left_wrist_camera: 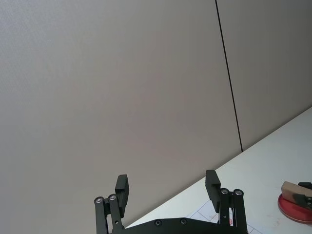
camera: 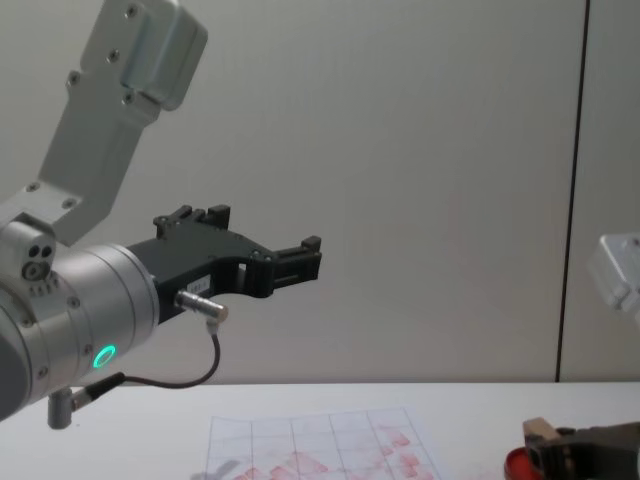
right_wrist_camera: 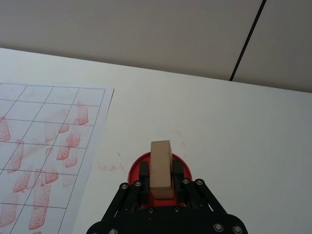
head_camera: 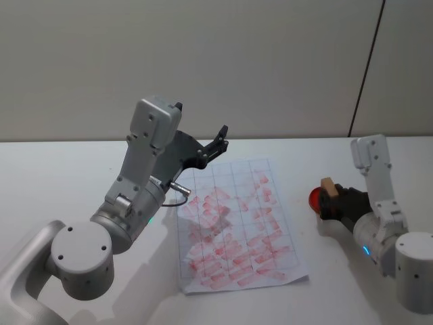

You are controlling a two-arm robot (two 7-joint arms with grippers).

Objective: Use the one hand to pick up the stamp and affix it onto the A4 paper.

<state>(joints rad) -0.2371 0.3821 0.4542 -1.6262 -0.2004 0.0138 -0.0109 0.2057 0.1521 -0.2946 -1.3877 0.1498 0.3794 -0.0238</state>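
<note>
The tan wooden stamp (head_camera: 329, 184) (right_wrist_camera: 161, 168) stands upright between the fingers of my right gripper (head_camera: 333, 196) (right_wrist_camera: 161, 174), which is shut on it. This is the arm with the blue ring, at the right of the table. The stamp's lower end sits on or just over the round red ink pad (head_camera: 314, 198) (right_wrist_camera: 137, 168); I cannot tell if it touches. The A4 paper (head_camera: 237, 230) (right_wrist_camera: 39, 146), a grid sheet with many red stamp marks, lies at the table's middle, to the left of the pad. My left gripper (head_camera: 220, 139) (left_wrist_camera: 168, 187) hangs open in the air over the paper's far left corner.
The left arm with the green ring (camera: 103, 356) reaches up and forward, its body shading the paper's left edge. The white table (head_camera: 61, 176) stretches back to a plain wall. Faint red smudges (right_wrist_camera: 109, 168) mark the table between paper and pad.
</note>
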